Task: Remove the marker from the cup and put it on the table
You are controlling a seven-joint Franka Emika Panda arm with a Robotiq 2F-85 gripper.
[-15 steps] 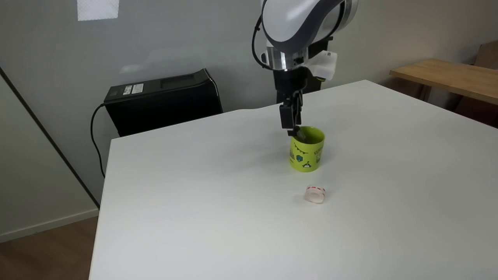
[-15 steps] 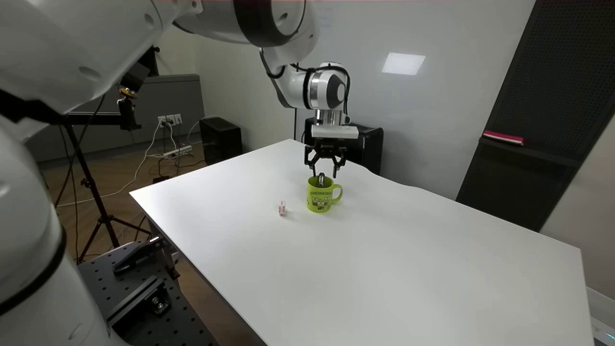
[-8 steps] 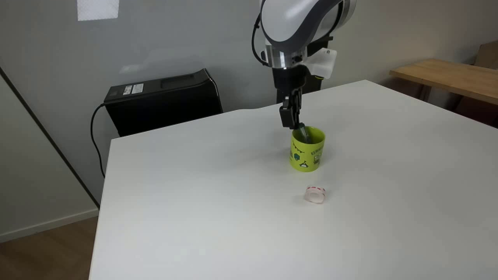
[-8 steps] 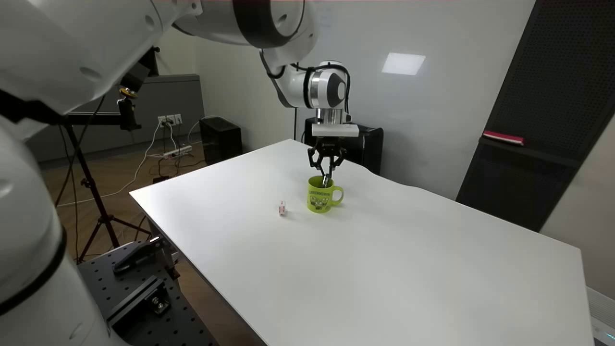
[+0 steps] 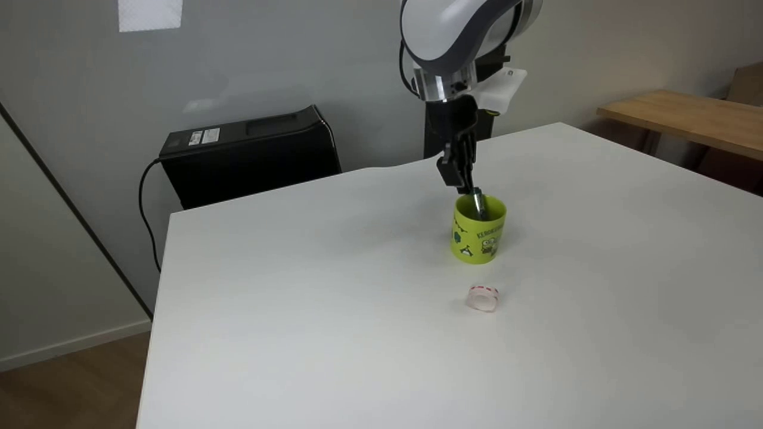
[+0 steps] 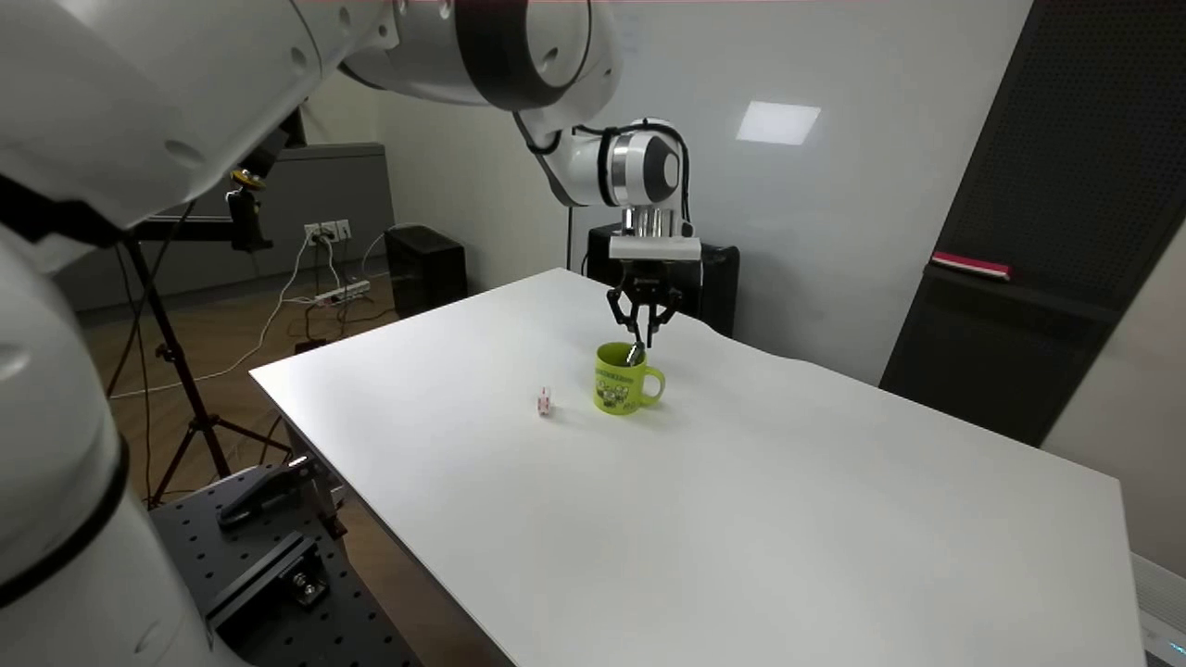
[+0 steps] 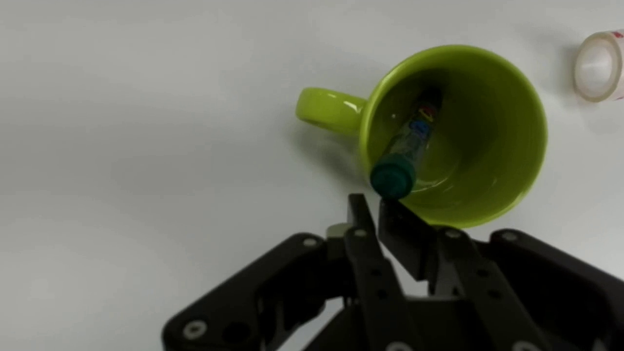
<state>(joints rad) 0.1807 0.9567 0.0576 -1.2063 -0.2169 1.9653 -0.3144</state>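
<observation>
The lime-green cup point(image 5: 477, 245) point(image 6: 615, 387) point(image 7: 507, 146) stands upright on the white table point(image 5: 310, 310) in both exterior views. Inside it the marker point(image 7: 414, 134) point(image 5: 479, 204) leans on the rim, its teal end up towards the handle side and its dark end low in the cup. My gripper point(image 7: 373, 197) point(image 6: 645, 344) is just above the rim. Its jaws are drawn together with a narrow gap and nothing between them. The marker's teal end lies just beyond one fingertip point(image 7: 390, 207), seemingly against it; I cannot tell whether they touch.
A small whitish tape roll point(image 5: 482, 299) point(image 6: 544, 401) point(image 7: 597, 68) with red print lies on the table near the cup. Behind the table edge stands a black box point(image 5: 250, 158). A brown wooden table point(image 5: 691, 119) is at the far right of that view.
The jaws have come from wide apart to nearly together. My gripper has moved rightwards in both exterior views. The cup has shifted slightly and turned, and the marker leans differently.
</observation>
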